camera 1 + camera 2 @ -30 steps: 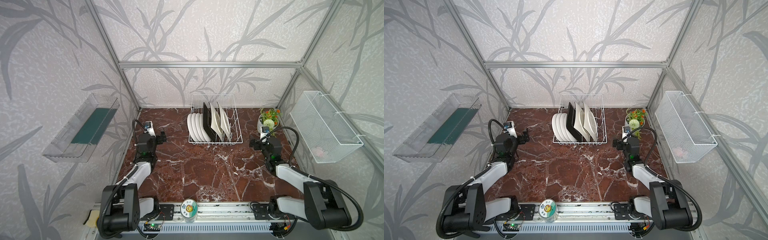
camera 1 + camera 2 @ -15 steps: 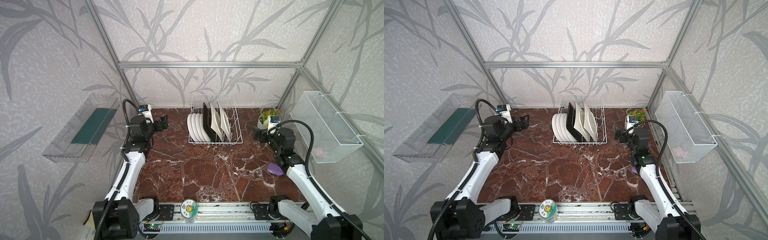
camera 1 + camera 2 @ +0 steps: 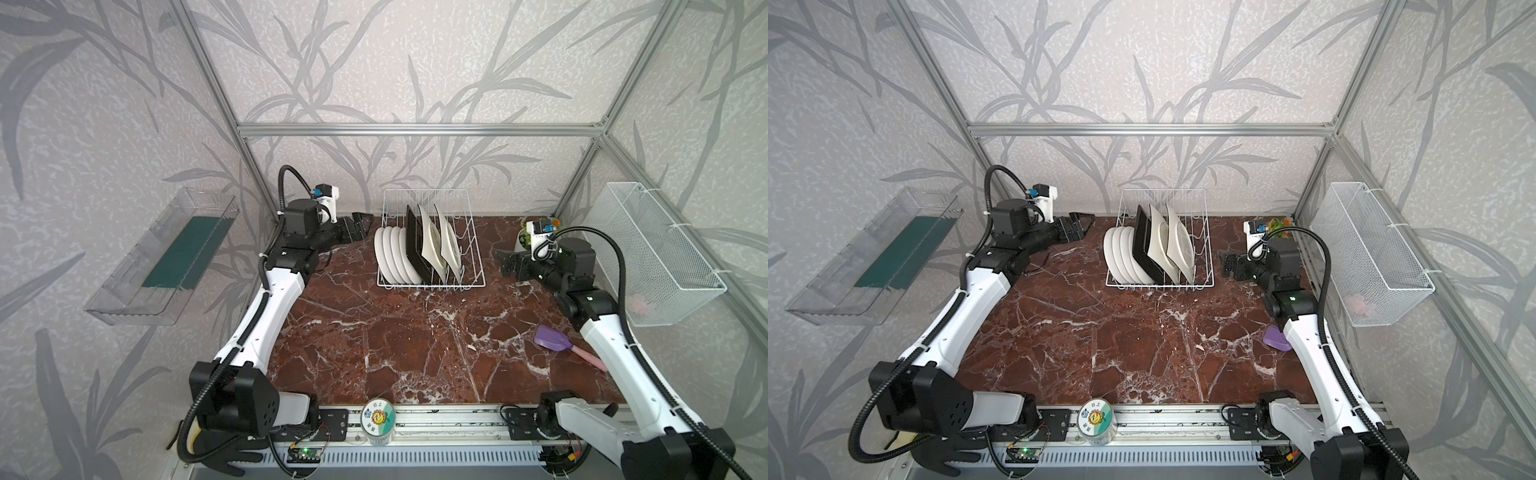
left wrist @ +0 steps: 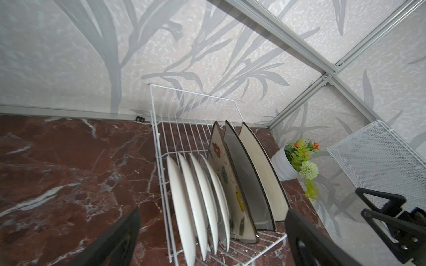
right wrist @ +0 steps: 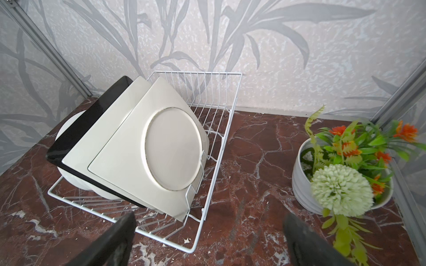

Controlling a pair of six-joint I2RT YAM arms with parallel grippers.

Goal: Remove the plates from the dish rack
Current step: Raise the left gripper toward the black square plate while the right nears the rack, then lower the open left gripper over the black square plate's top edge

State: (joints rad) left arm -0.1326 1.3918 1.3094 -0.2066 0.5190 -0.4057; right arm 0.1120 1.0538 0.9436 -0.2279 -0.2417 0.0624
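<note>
The white wire dish rack (image 3: 432, 286) (image 3: 1160, 286) stands at the back middle of the marble table. Several round white plates (image 3: 390, 257) (image 4: 184, 207) stand on edge in its left part. To their right lean a black square plate (image 3: 415, 245) (image 5: 78, 129) and two cream square plates (image 3: 451, 245) (image 5: 170, 149); one shows a floral print (image 4: 221, 161). My left gripper (image 3: 359, 226) (image 4: 213, 214) hangs open just left of the rack, touching nothing. My right gripper (image 3: 509, 266) (image 5: 208, 217) is open to the rack's right, with a gap between them.
A potted plant (image 5: 341, 175) (image 3: 1277, 224) stands in the back right corner, behind my right wrist. A purple scoop (image 3: 548, 337) lies on the table beside the right arm. A white mesh basket (image 3: 660, 253) hangs on the right wall, a clear tray (image 3: 166, 257) on the left wall.
Both arms have risen from a low folded pose and reached toward the rack from either side. The purple scoop has come into view. Both grippers stay open.
</note>
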